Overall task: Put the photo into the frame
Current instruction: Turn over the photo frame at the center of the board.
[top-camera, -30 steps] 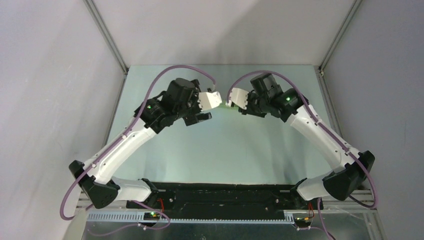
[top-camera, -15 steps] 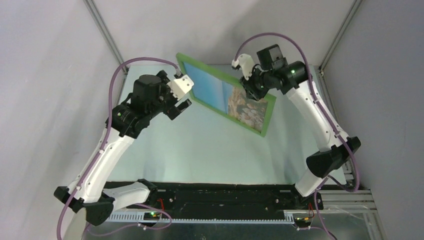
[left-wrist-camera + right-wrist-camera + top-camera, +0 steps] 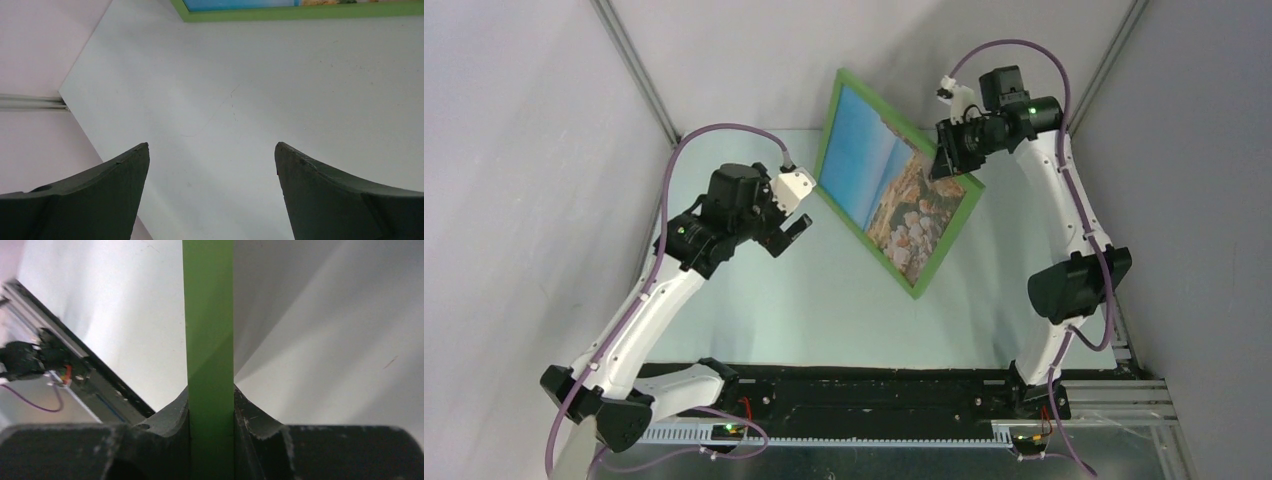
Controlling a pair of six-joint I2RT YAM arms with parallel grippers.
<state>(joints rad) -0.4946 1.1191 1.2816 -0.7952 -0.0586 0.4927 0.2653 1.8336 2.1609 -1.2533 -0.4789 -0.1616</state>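
Green wood of the frame (image 3: 209, 330) is seen clamped between the narrowed fingers of the right gripper (image 3: 946, 160), which is closed on one thin border rail. The frame is held tilted in the air over the far part of the table (image 3: 824, 290), and whether its lower corner touches the surface cannot be told. The photo (image 3: 884, 185), with blue sky, sea and pale rocks, is seen inside the green border and is judged to be seated there already, though the back is hidden. The left gripper (image 3: 211, 145) is spread wide and empty, just beside the frame's left edge, with nothing between its fingers but bare table below. The frame is judged light, stiff and flat, so it can be carried by one rail, yet it may swing or twist about so narrow a hold. The print may slide out if the back is tipped downward. Hold is best taken on the wooden border, never on the picture face.
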